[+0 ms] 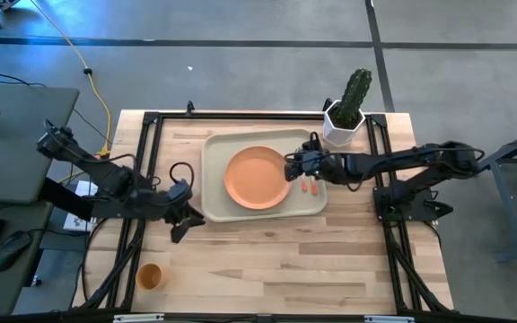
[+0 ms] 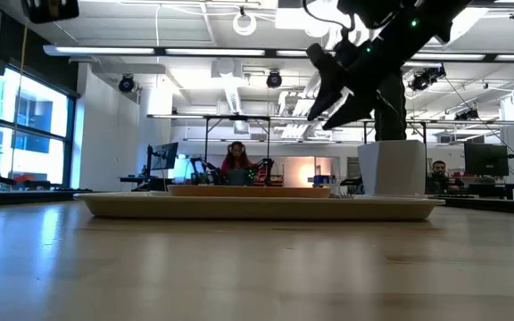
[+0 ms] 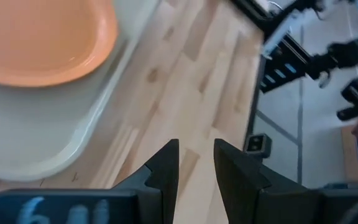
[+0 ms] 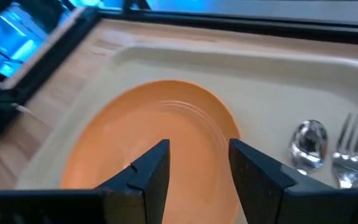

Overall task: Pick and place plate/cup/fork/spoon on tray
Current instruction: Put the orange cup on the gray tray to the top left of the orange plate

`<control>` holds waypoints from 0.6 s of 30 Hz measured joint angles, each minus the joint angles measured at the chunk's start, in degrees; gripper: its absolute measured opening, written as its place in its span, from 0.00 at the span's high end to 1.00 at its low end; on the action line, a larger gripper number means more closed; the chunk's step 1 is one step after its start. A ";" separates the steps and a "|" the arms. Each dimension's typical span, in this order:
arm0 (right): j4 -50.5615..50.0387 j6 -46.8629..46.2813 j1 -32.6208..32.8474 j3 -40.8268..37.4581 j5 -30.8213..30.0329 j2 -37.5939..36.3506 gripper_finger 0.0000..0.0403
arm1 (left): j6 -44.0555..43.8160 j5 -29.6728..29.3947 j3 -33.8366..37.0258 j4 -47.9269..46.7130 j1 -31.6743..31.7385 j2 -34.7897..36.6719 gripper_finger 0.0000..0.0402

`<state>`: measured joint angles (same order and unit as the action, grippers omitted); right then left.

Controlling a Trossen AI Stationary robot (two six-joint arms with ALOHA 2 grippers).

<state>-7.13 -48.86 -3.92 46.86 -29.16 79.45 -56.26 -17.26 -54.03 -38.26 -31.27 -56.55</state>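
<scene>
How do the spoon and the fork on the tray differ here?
The spoon ends in a round, shiny bowl; the fork ends in separate tines. The spoon lies nearer the plate, the fork on its far side. Both are metal, lie side by side, apart, on the tray, heads pointing the same way.
</scene>
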 joint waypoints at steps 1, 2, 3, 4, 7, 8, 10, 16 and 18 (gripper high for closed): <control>0.48 0.09 0.24 0.01 0.00 -0.27 0.61 | 0.96 0.00 -0.17 0.07 -0.53 0.00 0.78; 1.22 0.17 0.44 0.00 0.00 -0.45 0.61 | 1.50 -0.02 -0.19 -0.05 -1.06 0.01 0.78; 1.86 0.44 0.73 0.01 -0.01 -0.49 0.61 | 1.84 -0.02 -0.19 -0.45 -1.59 0.00 0.78; 2.45 1.00 1.05 0.01 0.01 -0.49 0.61 | 1.86 0.00 -0.19 -1.07 -2.17 0.00 0.78; 4.59 1.36 2.10 0.01 0.08 -0.49 0.61 | -0.18 0.26 -0.19 -4.36 -4.36 -0.04 0.78; 4.89 1.36 2.47 0.01 0.15 -0.49 0.61 | -1.43 0.29 -0.19 -5.68 -5.21 -0.07 0.78; 4.96 0.93 3.01 0.01 0.21 -0.49 0.61 | -5.15 0.72 -0.19 -8.19 -7.11 -0.07 0.78; 4.48 -0.32 3.28 0.01 1.90 -0.49 0.61 | -12.59 2.16 -0.17 -15.42 -12.31 -0.16 0.72; 4.74 -0.60 3.27 0.01 3.45 -0.47 0.61 | -13.36 2.16 -0.12 -16.55 -13.34 -0.17 0.69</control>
<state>-2.39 -49.46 -0.64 46.87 -25.71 78.98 -69.62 -15.10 -54.15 -54.81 -44.61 -56.73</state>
